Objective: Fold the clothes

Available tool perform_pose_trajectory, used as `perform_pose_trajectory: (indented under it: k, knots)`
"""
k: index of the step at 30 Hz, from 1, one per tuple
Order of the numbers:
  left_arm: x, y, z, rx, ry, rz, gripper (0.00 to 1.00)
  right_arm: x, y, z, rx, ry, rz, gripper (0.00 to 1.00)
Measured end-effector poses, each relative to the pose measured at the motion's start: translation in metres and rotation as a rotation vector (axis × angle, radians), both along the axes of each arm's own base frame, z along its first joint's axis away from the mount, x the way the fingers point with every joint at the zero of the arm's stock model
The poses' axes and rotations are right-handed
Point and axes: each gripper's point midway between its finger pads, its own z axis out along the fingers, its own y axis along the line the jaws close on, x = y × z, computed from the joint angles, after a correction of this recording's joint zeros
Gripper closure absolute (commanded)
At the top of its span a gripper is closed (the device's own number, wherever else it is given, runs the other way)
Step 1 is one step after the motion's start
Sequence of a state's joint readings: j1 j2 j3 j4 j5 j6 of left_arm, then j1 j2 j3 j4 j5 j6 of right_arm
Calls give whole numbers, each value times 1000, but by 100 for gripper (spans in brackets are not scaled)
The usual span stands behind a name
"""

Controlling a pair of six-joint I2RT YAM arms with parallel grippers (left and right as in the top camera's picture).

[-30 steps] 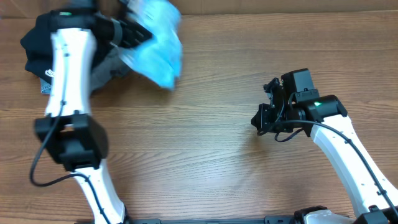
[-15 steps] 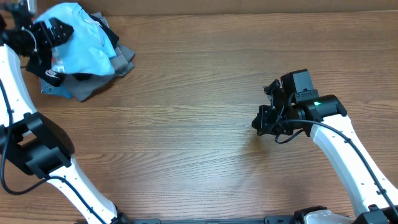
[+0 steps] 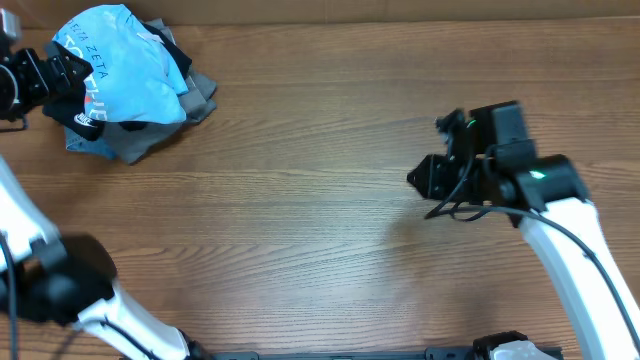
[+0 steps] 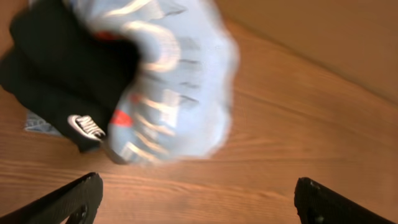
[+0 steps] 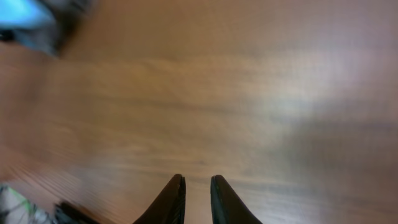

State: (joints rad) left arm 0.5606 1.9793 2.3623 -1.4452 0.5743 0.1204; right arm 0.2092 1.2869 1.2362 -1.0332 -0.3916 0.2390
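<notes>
The sky-blue t-shirt [image 3: 125, 65] with white print lies crumpled on a pile of garments at the table's far left corner. In the left wrist view the blue shirt [image 4: 174, 81] shows blurred, just ahead of my fingers. My left gripper [image 3: 60, 85] is at the pile's left side, wide open with only bare wood between its fingers [image 4: 71, 199]. My right gripper [image 3: 418, 180] hovers over bare table on the right, far from the shirt. In the right wrist view the right gripper [image 5: 197, 190] stands a narrow gap apart and holds nothing.
A black garment [image 4: 43, 74] with a white logo [image 4: 86, 126] lies under the blue shirt. A grey garment [image 3: 140, 140] sticks out at the pile's front and right. The wooden table [image 3: 300, 200] stretches between the two arms.
The left gripper carried the blue shirt left onto the pile, let it go and opened wide. The right arm shifted slightly and its jaws parted a little.
</notes>
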Motion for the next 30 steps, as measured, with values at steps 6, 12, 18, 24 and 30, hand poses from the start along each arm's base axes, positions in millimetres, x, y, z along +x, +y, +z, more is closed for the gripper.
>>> perform_pose_trajectory:
  k: [6,12,18,24,30]
  knots:
    - [-90,-116,120,198,-251,-253,0,-12,-2,97,61,-271,-2,62]
    - [-178,-176,162,300,-378,-346,0,-46,-13,152,84,-461,-17,0]
    - [-224,-180,171,327,-406,-239,0,-84,-35,188,59,-631,-79,0]
    - [-251,-179,191,316,-498,-137,0,-96,-44,183,29,-615,-107,0]
    - [-262,-178,183,286,-458,-106,0,-96,-46,171,7,-563,-112,0]
